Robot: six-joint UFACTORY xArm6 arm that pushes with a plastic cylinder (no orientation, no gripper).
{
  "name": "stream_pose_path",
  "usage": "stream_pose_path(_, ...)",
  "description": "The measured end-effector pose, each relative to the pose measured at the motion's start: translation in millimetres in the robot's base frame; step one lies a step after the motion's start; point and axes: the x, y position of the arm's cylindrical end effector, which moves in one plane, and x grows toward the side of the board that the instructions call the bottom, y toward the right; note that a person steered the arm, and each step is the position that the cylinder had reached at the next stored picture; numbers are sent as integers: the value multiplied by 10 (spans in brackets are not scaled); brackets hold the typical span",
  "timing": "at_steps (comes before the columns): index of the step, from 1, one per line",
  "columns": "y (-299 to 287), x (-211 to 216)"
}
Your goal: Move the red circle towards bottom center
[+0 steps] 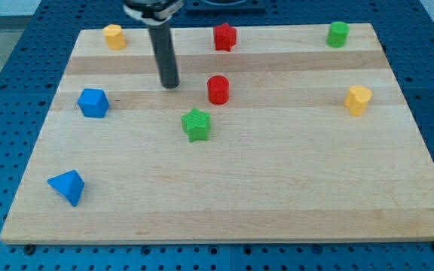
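Observation:
The red circle [218, 89], a short red cylinder, stands a little above the board's middle. My tip [171, 83] rests on the board to the red circle's left, about one block-width of bare wood apart from it. A green star [196, 124] lies just below and left of the red circle.
A wooden board [277, 188] carries the blocks. A red star-like block [224, 36] is at top centre, a yellow block [113, 36] at top left, a green cylinder [337, 34] at top right, a yellow block [358, 100] at right, a blue block [93, 103] at left, a blue wedge [68, 187] at bottom left.

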Motion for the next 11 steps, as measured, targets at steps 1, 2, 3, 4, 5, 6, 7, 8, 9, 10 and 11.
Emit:
stream_pose_path(1,293,-41)
stream_pose_path(2,493,-32)
stream_pose_path(3,634,13)
stream_pose_path(4,668,172)
stream_pose_path(5,680,365)
stream_pose_path(6,805,436)
stream_pose_path(7,982,465)
stream_pose_path(8,1064,615)
stream_pose_path(9,1064,845)
stream_pose_path(10,1145,994)
stream_pose_path(11,1302,1108)
